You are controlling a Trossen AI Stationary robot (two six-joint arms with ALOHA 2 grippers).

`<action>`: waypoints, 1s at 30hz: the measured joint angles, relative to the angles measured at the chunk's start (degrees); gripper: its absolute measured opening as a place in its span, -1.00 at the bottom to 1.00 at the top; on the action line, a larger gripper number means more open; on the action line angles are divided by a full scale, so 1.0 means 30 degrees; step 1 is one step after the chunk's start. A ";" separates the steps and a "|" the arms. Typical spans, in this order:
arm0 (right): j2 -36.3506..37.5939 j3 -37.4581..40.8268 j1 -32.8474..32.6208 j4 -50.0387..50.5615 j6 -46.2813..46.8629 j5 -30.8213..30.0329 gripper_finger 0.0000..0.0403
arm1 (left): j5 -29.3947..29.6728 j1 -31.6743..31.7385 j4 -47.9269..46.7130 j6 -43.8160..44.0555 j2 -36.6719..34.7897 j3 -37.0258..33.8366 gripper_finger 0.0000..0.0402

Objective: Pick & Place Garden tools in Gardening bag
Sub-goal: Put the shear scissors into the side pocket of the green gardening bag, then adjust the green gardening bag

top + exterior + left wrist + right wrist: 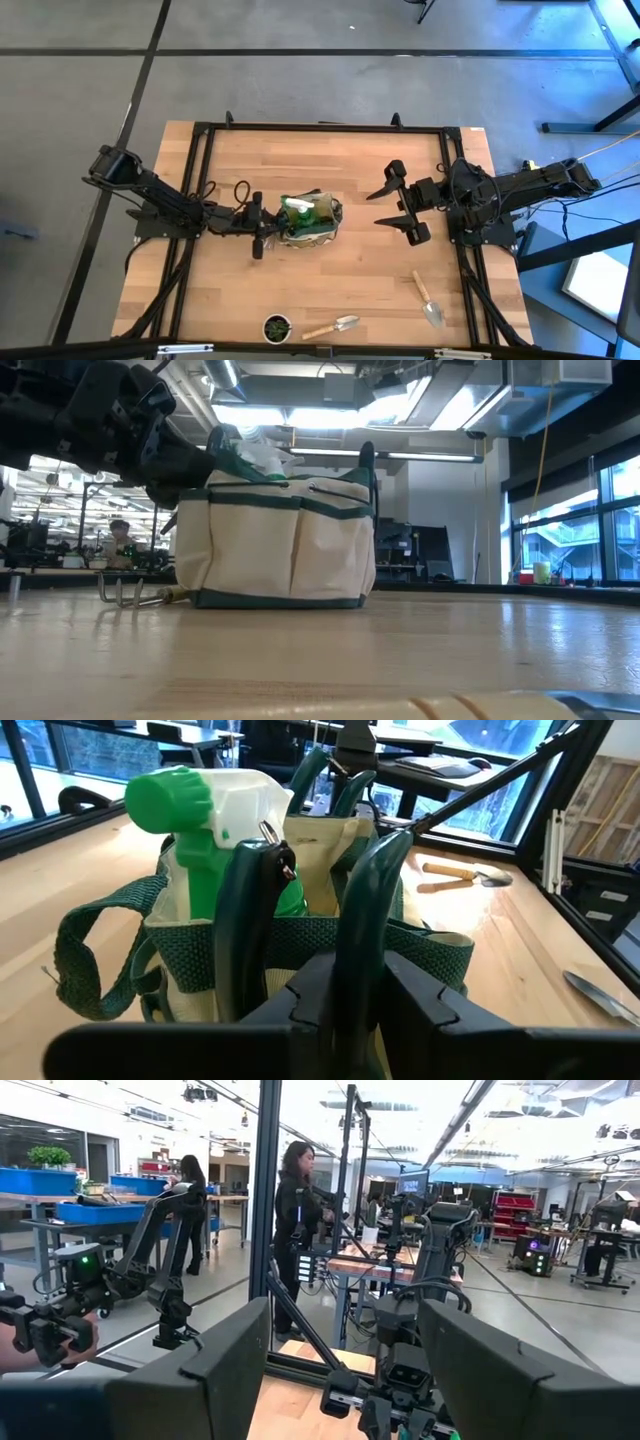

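While left tool (345, 990) grips green-handled pruners (300, 890) over gardening bag (312, 225), right tool (402, 205) open.

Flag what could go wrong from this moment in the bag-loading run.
1. The left pincer grips green-handled pruners over the gardening bag; a crooked drop could snag the webbing strap.
2. The spray bottle already fills the mouth and may block entry.
3. A push could slide the soft bag towards the fork beside it.

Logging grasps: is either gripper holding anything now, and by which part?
The left gripper holds the pruners over the gardening bag, jaws closed on a green handle. The right gripper is open and holds nothing.
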State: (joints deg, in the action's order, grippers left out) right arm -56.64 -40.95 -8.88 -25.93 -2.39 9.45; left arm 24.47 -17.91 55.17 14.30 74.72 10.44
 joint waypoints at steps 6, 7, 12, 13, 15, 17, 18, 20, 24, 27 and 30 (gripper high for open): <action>-0.0002 0.0000 0.0000 0.0000 0.0000 0.0005 0.29 | -0.0626 0.0000 -0.0056 -0.0048 0.0000 0.0000 -0.66; -0.0004 0.0000 0.0000 0.0000 0.0000 0.0001 0.29 | -0.0508 -0.0007 -0.0056 -0.0022 0.0000 0.0000 -0.61; 0.0000 0.0000 0.0000 0.0000 0.0000 0.0007 0.29 | -0.0358 0.0000 -0.0049 -0.0013 0.0000 0.0000 -0.36; -0.0005 0.0000 0.0000 0.0000 0.0000 0.0007 0.29 | -0.0358 0.0000 -0.0049 -0.0002 0.0000 0.0000 -0.32; -0.0001 0.0000 0.0000 0.0000 0.0000 0.0007 0.29 | -0.0366 -0.0006 -0.0049 0.0059 0.0000 0.0000 -0.24; -0.0006 0.0000 0.0000 0.0000 0.0000 0.0007 0.29 | -0.0366 -0.0019 -0.0049 0.0074 0.0000 0.0000 -0.17; -0.0007 0.0000 0.0000 0.0000 0.0000 0.0007 0.29 | -0.0376 -0.0036 -0.0049 0.0168 0.0000 0.0000 -0.14; 0.0000 0.0000 0.0000 0.0000 0.0000 0.0007 0.29 | -0.0489 -0.0067 -0.0109 0.0294 -0.0119 0.0000 -0.09; 0.0000 0.0000 0.0000 0.0000 -0.0004 0.0007 0.29 | -0.0492 -0.0124 -0.0652 0.0372 -0.0628 0.0000 -0.04; -0.0006 0.0000 0.0000 0.0000 0.0000 0.0007 0.29 | -0.0552 -0.0133 -0.1985 0.1042 -0.1259 0.0000 -0.04; -0.0007 0.0000 0.0000 0.0000 0.0000 0.0007 0.29 | -0.0481 -0.0275 -0.3632 0.1595 -0.2090 0.0000 -0.04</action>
State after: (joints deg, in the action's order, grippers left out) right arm -56.66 -40.95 -8.88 -25.93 -2.39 9.47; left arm 23.03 -18.74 44.27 19.08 68.45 10.44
